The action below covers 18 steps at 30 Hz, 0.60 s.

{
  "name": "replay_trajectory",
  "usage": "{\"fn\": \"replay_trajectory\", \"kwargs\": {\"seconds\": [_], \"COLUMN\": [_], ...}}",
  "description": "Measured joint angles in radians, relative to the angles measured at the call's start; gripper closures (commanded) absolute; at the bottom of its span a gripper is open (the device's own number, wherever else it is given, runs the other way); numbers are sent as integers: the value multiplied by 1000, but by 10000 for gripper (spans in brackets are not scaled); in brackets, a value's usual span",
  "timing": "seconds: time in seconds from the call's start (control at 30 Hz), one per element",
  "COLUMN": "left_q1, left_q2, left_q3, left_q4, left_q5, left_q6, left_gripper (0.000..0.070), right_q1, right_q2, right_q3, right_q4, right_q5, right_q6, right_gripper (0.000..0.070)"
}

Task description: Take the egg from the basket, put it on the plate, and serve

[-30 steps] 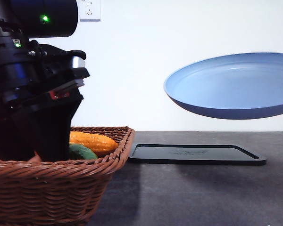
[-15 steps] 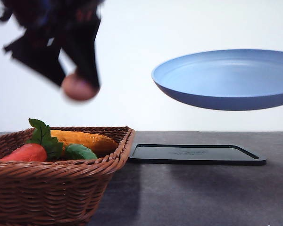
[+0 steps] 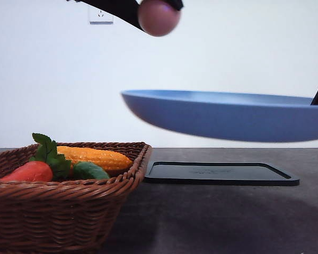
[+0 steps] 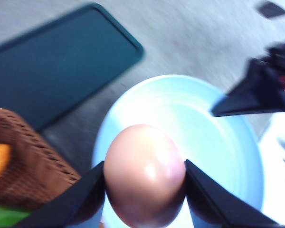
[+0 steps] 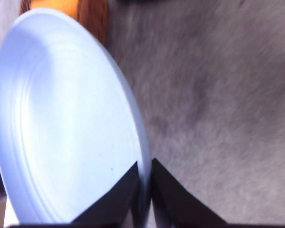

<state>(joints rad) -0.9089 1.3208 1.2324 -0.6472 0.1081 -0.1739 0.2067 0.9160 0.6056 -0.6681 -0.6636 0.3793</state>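
Pinching the egg [image 4: 143,173] between our left gripper [image 4: 145,183] fingers [image 4: 85,197], we hold it above the plate [image 4: 213,156], clear of the basket [image 3: 69,206]. Our right gripper [image 5: 145,190] clamps the plate's rim between its fingers [image 5: 173,197].

No readable text, labels, brands or numbers; faint embossed mark on black tray [image 3: 220,172] illegible.

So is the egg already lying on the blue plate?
No, the egg hangs in the left pincer above the plate.
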Motion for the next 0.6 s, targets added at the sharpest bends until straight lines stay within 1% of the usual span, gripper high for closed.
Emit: {"fn": "replay_trajectory", "kwargs": {"seconds": [0.2, 0.6], "left_q1": [-33, -79], "left_q2": [85, 218], "left_q3": [0, 0], "left_q4": [-5, -9], "left_q5": [0, 0], "left_q6": [3, 19], "left_gripper": [534, 528], "right_q1": [27, 29], "right_q2": [20, 20], "right_q3": [0, 0], "right_q4": [6, 6], "right_q5": [-4, -6], "right_q6": [-7, -9], "right_gripper": [700, 700]}}
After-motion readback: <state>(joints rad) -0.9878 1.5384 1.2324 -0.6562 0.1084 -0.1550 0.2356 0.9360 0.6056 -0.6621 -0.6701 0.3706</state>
